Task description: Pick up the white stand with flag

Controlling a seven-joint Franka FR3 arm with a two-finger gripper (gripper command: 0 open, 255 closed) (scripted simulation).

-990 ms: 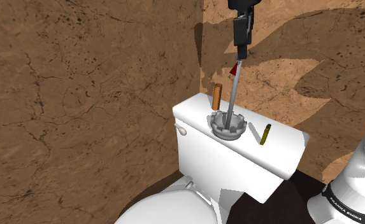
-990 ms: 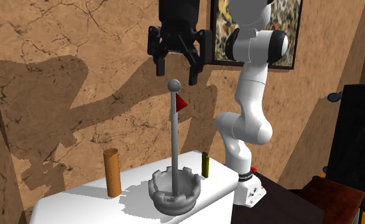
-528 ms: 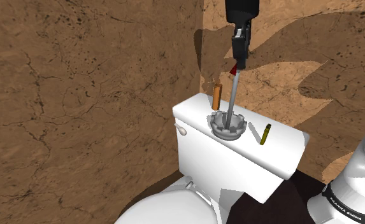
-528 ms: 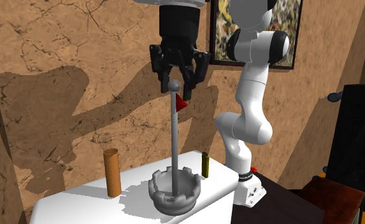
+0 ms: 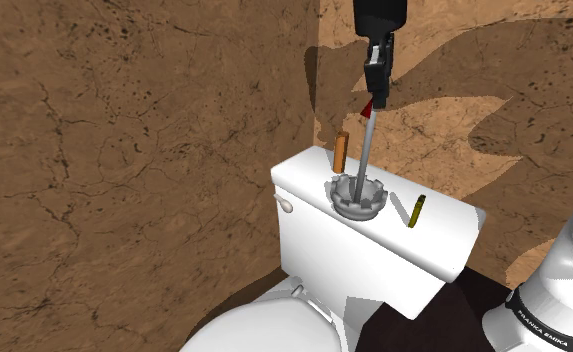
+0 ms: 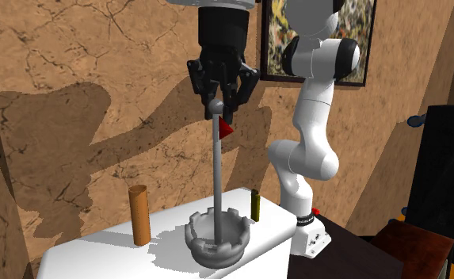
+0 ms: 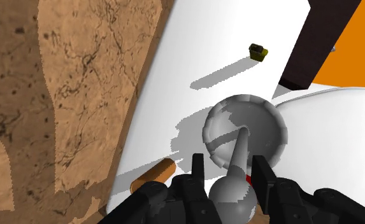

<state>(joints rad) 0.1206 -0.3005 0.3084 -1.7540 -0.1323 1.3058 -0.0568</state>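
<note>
The flag stand is a grey crown-shaped base [image 5: 359, 196] [image 6: 217, 238] [image 7: 244, 130] with a thin upright pole, a ball on top and a small red flag [image 6: 226, 128]. It stands on the white toilet tank lid [image 5: 444, 235] [image 6: 106, 254] [image 7: 200, 44]. My black gripper [image 5: 375, 100] [image 6: 216, 107] [image 7: 230, 170] hangs straight above it, pointing down. Its fingers clasp the ball at the pole's top, just above the flag. The base rests flat on the lid.
A brown cylinder [image 5: 341, 151] [image 6: 140, 214] [image 7: 152, 175] stands at the lid's wall side. A small olive cylinder [image 5: 416, 211] [image 6: 255, 204] [image 7: 258, 52] stands toward the arm. The cracked brown wall runs close behind. The toilet bowl [image 5: 264, 325] lies below.
The gripper came down from above the pole until the ball sat between its fingers, then the fingers drew in onto the ball. The stand has not moved.
</note>
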